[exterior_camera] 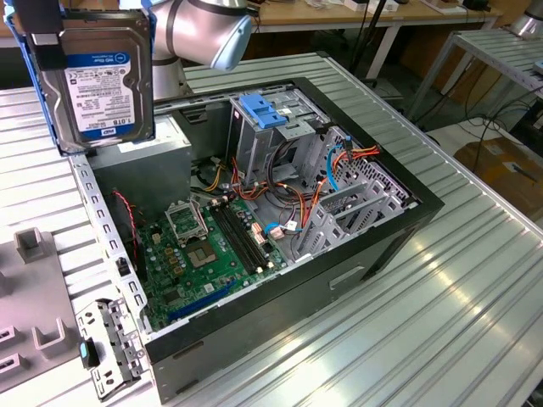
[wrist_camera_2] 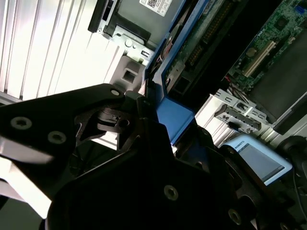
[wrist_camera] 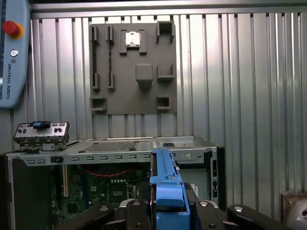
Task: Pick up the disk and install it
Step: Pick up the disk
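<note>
Now the gripper (wrist_camera: 169,207) pinches the disk (exterior_camera: 106,76) tight, high in the air beside the open case (exterior_camera: 424,203). I think the disk is hard, smooth and a bit heavy. It could break if it falls, so squeeze its flat sides.

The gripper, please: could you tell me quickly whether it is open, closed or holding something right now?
Gripper: closed on the disk, holding it up in the air.

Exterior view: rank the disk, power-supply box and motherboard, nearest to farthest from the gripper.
1. disk, held in the gripper, raised at the exterior view's left.
2. power-supply box, directly beneath the disk.
3. motherboard, lower, on the case floor.
</note>
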Controlling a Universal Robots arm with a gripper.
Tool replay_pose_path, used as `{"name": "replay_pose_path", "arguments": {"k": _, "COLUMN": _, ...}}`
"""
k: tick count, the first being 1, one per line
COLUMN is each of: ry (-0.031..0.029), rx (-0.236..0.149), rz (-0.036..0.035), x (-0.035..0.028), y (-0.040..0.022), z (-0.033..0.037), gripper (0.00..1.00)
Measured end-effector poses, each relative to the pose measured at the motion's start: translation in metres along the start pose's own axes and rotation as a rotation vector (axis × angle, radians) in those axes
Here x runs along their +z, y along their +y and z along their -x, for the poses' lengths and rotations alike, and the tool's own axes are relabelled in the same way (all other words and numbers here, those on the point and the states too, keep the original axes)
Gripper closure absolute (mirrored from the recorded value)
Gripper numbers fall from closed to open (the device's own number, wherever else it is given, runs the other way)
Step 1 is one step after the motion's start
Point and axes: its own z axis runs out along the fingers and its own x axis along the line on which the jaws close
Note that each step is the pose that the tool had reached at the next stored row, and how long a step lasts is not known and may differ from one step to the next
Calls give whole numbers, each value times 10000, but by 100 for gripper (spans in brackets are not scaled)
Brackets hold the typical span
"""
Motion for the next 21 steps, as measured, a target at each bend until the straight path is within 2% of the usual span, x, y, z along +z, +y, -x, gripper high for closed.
{"name": "replay_pose_path", "arguments": {"k": 5, "ry": -1, "rx": 6, "rz": -1, "x": 6, "y": -28, "z": -70, "gripper": 63}}
{"name": "replay_pose_path", "arguments": {"k": 9, "ry": 4, "rx": 6, "rz": -1, "x": 8, "y": -99, "z": -92, "gripper": 63}}
{"name": "replay_pose_path", "arguments": {"k": 13, "ry": 14, "rx": 6, "rz": -1, "x": 12, "y": -220, "z": -92, "gripper": 63}}
{"name": "replay_pose_path", "arguments": {"k": 14, "ry": 16, "rx": 6, "rz": -1, "x": 14, "y": -272, "z": -90, "gripper": 63}}
{"name": "replay_pose_path", "arguments": {"k": 21, "ry": 31, "rx": 4, "rz": -2, "x": 21, "y": -537, "z": -79, "gripper": 63}}
